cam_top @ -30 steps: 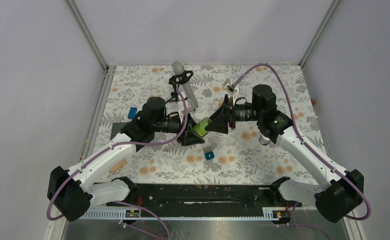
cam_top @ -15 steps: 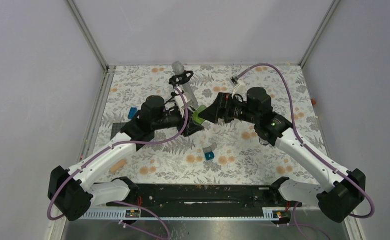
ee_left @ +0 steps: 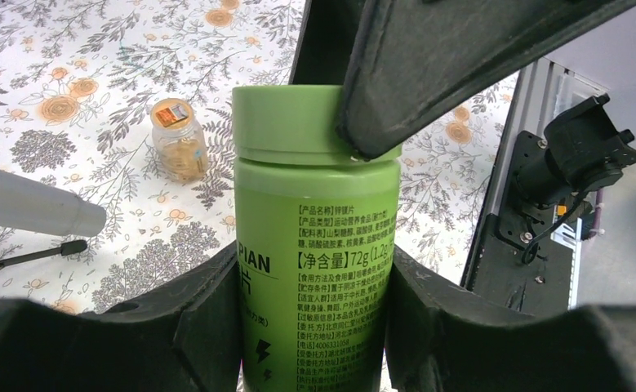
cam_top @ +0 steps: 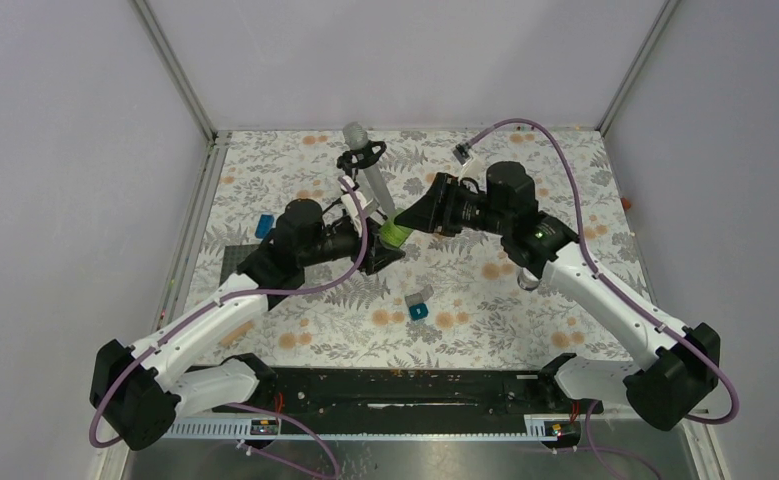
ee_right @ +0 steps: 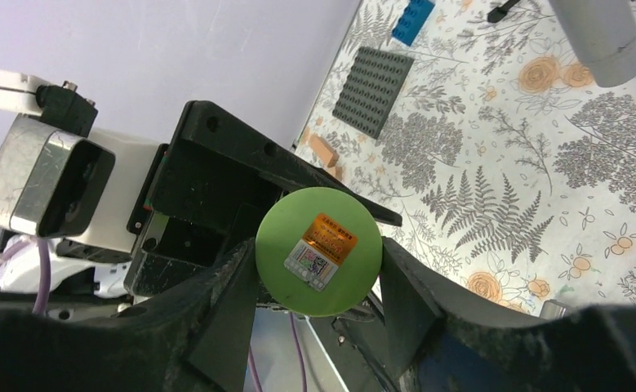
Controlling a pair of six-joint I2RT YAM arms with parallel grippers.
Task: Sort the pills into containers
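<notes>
green bottle [ee_left: 314,245] label reads "pian", "72g"; orange sticker [ee_right: 328,234] on lid [ee_right: 355,278].

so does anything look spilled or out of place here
Nothing stands out, and no spilled pills are visible. The green bottle is held by the left gripper, with the right gripper closed on its cap. The small clear jar stands upright with its lid on.
</notes>
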